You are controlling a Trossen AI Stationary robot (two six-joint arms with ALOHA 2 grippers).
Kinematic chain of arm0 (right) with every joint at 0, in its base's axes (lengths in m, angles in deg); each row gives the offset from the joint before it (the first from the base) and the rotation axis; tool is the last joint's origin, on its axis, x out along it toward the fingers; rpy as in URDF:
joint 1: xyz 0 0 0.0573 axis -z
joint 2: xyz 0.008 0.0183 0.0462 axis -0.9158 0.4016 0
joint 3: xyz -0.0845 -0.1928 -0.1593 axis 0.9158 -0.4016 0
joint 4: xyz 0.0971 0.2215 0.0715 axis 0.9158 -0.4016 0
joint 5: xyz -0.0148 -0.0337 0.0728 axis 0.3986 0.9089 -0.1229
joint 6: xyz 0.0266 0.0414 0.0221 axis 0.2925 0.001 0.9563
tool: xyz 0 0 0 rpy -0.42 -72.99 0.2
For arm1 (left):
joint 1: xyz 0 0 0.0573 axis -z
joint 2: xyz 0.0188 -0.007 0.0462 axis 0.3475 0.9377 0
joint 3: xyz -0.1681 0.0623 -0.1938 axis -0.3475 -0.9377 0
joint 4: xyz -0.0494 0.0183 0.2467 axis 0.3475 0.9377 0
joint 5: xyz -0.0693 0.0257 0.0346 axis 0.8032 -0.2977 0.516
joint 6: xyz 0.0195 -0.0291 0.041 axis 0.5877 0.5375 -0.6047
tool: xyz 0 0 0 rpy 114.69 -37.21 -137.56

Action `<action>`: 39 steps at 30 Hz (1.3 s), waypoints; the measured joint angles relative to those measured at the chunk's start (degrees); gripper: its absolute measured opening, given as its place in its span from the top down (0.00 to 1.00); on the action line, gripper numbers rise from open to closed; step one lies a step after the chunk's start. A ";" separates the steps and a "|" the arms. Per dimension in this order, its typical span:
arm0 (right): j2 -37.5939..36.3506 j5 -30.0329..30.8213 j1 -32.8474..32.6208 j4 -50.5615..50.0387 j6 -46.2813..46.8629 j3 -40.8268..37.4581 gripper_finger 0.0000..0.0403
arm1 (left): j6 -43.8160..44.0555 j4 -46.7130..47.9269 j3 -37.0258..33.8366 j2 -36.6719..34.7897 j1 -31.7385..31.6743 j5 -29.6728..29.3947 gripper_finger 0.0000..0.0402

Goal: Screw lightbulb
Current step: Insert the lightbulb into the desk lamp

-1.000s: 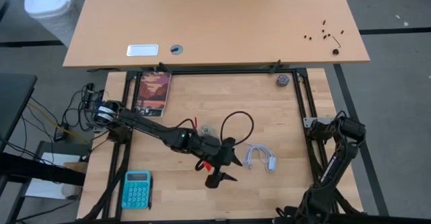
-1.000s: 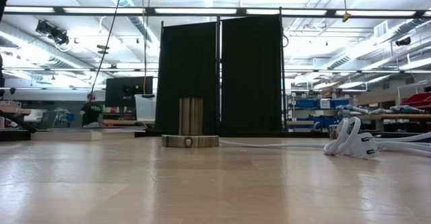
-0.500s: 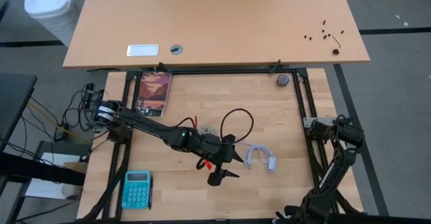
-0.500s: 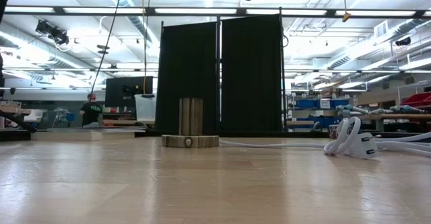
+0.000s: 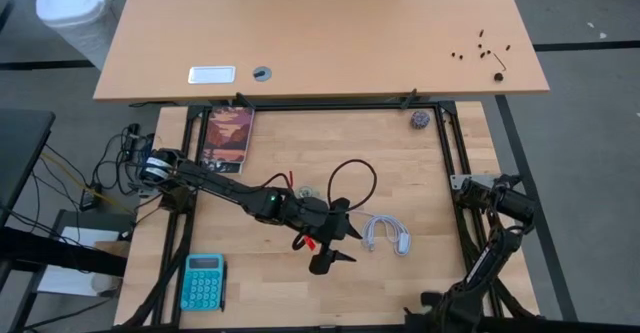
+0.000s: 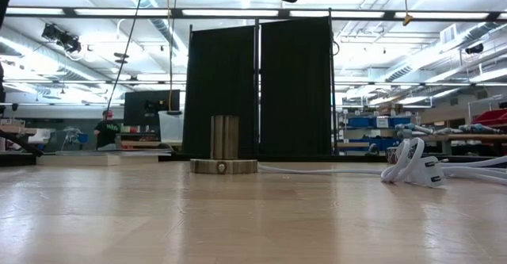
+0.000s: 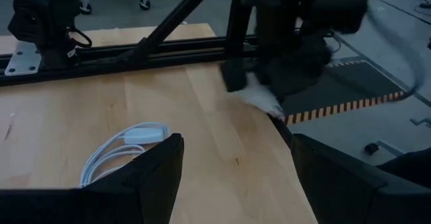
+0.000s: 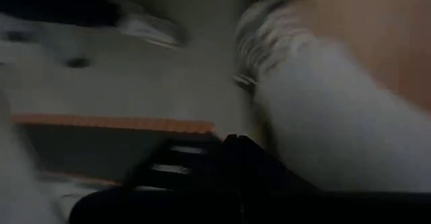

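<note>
The left gripper (image 5: 332,261) hovers half open and empty at about 6 o'clock of the pale wooden desk (image 5: 420,163), with the round metallic socket (image 6: 224,149) just toward 11 o'clock of it and a coiled white cord (image 5: 386,234) at its 3 o'clock. Out at the desk's 5 o'clock edge, the right gripper (image 7: 266,83) is closed on the small white pear-shaped lightbulb (image 7: 261,99) with a grey screw base. This looks like the carrying step. The next move calls for bringing the lightbulb over the socket, base down and aligned, before twisting.

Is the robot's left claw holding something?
No, the left gripper has its jaws spread apart with only bare table between them.
</note>
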 joint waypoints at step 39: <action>-20.42 17.74 9.99 -20.38 -2.91 -2.44 0.99 | 3.06 0.13 3.80 -2.23 -4.43 -1.93 0.31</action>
